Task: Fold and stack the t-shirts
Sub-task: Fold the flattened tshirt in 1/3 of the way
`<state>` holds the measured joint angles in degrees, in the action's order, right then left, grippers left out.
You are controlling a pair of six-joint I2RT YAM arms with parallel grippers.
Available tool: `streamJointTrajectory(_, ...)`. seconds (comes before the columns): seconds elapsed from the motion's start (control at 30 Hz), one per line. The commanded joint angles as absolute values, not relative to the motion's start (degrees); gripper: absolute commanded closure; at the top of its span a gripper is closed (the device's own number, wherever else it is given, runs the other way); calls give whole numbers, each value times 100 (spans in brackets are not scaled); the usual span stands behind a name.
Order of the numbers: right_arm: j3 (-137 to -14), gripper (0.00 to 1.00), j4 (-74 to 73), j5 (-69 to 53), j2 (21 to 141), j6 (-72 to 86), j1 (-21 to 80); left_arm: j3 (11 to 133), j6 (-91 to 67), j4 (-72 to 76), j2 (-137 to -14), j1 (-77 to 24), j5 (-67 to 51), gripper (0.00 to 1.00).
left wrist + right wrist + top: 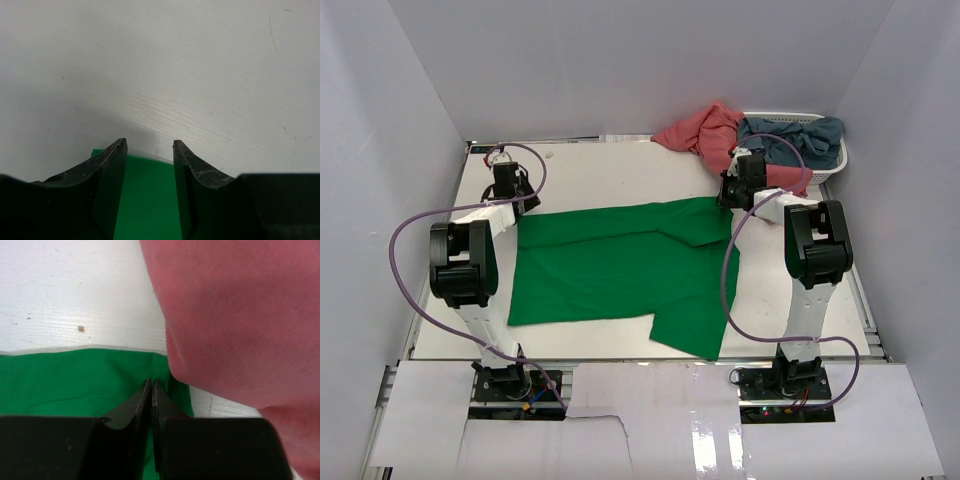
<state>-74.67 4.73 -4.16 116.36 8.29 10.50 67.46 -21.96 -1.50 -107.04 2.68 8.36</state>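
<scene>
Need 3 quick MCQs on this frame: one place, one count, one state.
1. Where is the grey-blue shirt? A) in the basket B) flat on the table C) draped on the left arm
2. How many shirts show? A) two B) three C) four
3. The left fingers are: A) open B) shut on cloth C) out of view

Answers:
1 A, it lies bunched inside the white slatted walls.
2 B, the green shirt, the pink shirt and the grey-blue one.
3 A, the wrist view shows a clear gap between them.
</scene>
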Motion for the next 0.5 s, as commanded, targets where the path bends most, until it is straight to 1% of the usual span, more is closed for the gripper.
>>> streamJointTrajectory(0.0, -7743, 90, 159, -264, 11812, 896, 1037, 6750, -2144, -114, -10670, 290, 747, 47)
streamJointTrajectory(0.1, -7945, 88, -26, -132, 11900, 879, 1037, 6724, -2136, -132, -10705, 290, 703, 48)
streamJointTrajectory(0.17, -8068, 87, -412, -18, 11962, 870, 1037, 6697, -2144, -123, -10714, 290, 703, 48)
streamJointTrajectory(0.23, -8121, 86, -413, 148, 11945, 853, 1037, 6680, -2127, -106, -10740, 290, 677, 48)
streamJointTrajectory(0.47, -8393, 85, -598, 88, 12050, 817, 1037, 6873, -2109, -193, -11091, 290, 615, 49)
